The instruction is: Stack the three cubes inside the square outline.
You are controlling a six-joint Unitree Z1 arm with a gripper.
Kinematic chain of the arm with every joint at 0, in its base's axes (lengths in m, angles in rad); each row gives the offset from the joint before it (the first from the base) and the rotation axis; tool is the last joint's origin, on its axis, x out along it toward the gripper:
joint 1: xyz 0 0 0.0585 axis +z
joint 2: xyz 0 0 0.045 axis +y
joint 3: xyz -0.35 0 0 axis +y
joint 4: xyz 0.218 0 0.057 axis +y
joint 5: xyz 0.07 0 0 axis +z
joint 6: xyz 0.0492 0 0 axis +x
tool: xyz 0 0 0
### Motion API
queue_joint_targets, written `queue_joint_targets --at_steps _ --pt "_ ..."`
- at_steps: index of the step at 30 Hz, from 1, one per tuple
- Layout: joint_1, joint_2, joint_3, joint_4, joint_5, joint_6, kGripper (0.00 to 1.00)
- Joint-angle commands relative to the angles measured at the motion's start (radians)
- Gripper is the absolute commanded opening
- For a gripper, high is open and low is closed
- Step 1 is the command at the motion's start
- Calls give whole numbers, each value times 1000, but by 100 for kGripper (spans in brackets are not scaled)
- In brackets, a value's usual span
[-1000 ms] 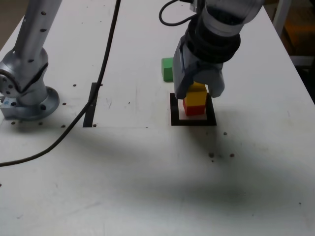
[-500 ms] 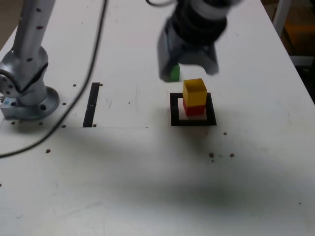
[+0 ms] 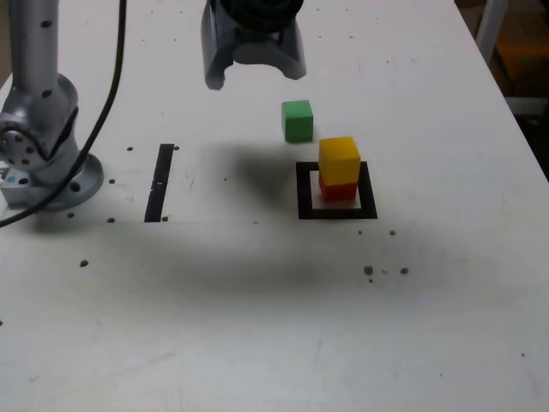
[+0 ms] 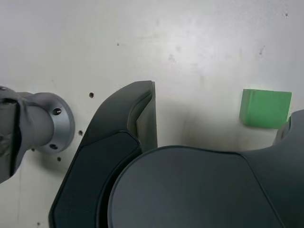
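The gripper [image 3: 254, 73] hangs above the worktop [image 3: 257, 326] with jaws spread and empty, at the exterior view's left of the green cube [image 3: 298, 120]. That cube lies loose just beside the square outline [image 3: 304, 190], where the yellow cube [image 3: 340, 160] tops the red cube [image 3: 337, 190]. The step in hand seems to be fetching green: the jaws must descend astride it.

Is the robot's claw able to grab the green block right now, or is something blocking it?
Probably yes. The green cube sits alone on the bare table, apart from the yellow cube stacked on the red cube. The gripper hangs nearby above the table, jaws open and empty, with nothing between them.
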Motion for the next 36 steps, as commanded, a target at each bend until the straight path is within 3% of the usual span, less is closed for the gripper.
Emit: queue_joint_targets --at_steps 1,11,19,27,36 --pt "28 21 22 -39 -3 23 99" --pt "50 109 -4 -140 -31 83 98" --pt "69 155 -11 -197 -78 120 84" --pt "104 212 -48 -210 -89 153 78" --pt "110 223 -49 -237 -98 159 61"
